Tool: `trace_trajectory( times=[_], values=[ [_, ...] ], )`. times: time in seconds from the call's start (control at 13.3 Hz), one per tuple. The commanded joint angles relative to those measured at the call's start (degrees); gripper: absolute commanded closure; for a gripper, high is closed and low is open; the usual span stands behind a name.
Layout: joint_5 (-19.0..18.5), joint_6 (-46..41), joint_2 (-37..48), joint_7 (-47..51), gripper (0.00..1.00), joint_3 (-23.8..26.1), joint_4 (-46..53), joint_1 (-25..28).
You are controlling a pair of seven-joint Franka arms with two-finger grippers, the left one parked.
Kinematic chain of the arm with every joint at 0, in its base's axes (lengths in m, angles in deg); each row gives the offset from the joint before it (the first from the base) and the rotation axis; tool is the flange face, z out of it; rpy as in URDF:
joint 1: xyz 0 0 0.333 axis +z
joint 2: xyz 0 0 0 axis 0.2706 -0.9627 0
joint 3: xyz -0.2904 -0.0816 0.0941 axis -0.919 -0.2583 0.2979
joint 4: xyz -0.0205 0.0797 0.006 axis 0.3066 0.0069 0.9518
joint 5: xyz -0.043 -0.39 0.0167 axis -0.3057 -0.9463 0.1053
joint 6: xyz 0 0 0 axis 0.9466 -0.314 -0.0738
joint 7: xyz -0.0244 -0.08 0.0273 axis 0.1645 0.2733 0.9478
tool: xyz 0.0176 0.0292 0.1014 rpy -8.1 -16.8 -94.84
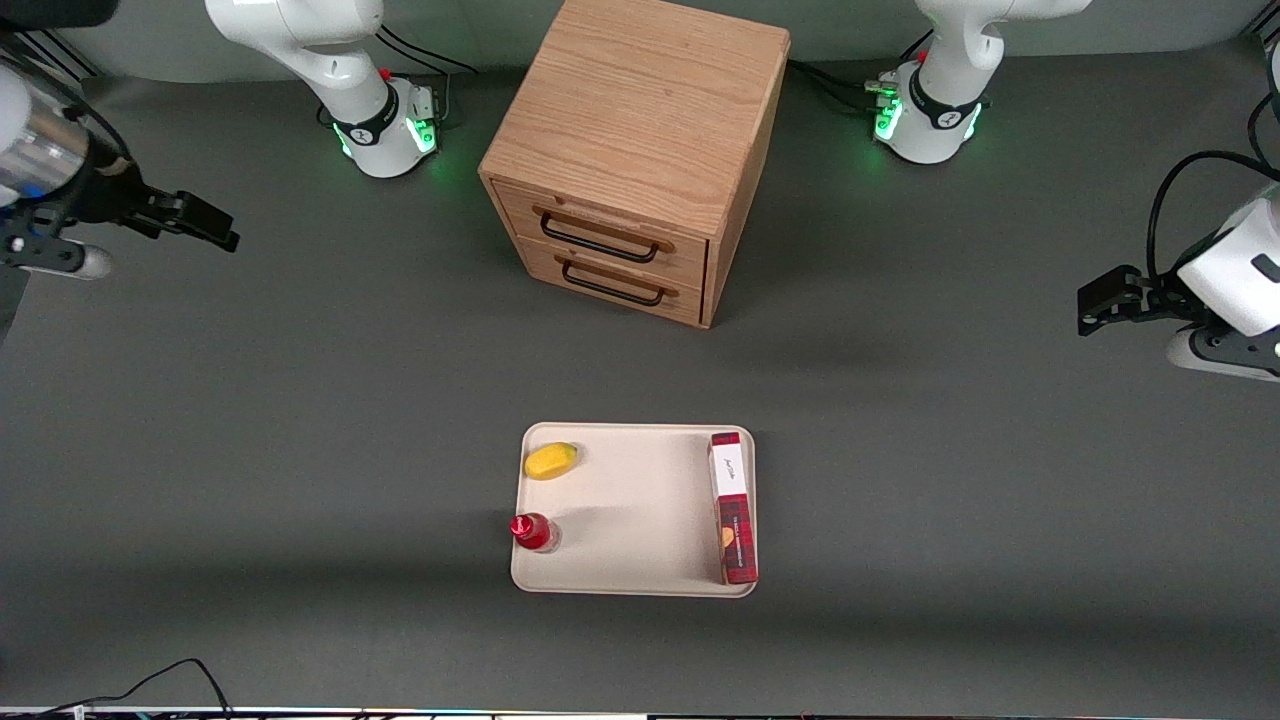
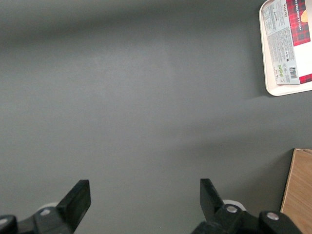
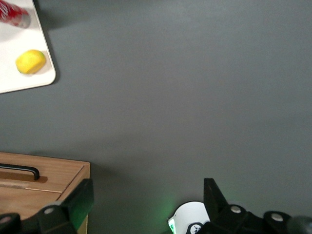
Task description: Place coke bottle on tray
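Note:
The small red coke bottle (image 1: pixel 533 531) stands upright on the cream-beige tray (image 1: pixel 640 530), at the tray's edge toward the working arm's end, nearer to the front camera than the yellow fruit (image 1: pixel 551 460). The bottle (image 3: pixel 13 14), the tray (image 3: pixel 14 80) and the fruit (image 3: pixel 30 61) also show in the right wrist view. My gripper (image 1: pixel 215 228) hangs high above the table at the working arm's end, far from the tray. It is open and empty, with bare table between its fingers (image 3: pixel 78 200).
A long red plaid box (image 1: pixel 732 507) lies on the tray along its edge toward the parked arm's end. A wooden drawer cabinet (image 1: pixel 630 150) with two black-handled drawers stands farther from the front camera than the tray. A black cable (image 1: pixel 150 685) lies at the table's near edge.

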Motion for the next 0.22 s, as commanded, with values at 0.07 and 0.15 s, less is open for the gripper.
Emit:
trace_trajectory(
  times=[0.07,0.15],
  values=[
    [1.4,0.7,2.0,-0.7,0.0,-0.2,-0.7,0.1],
    [1.3,0.4,2.0,-0.8,0.0,-1.5,-0.4,0.3]
  ],
)
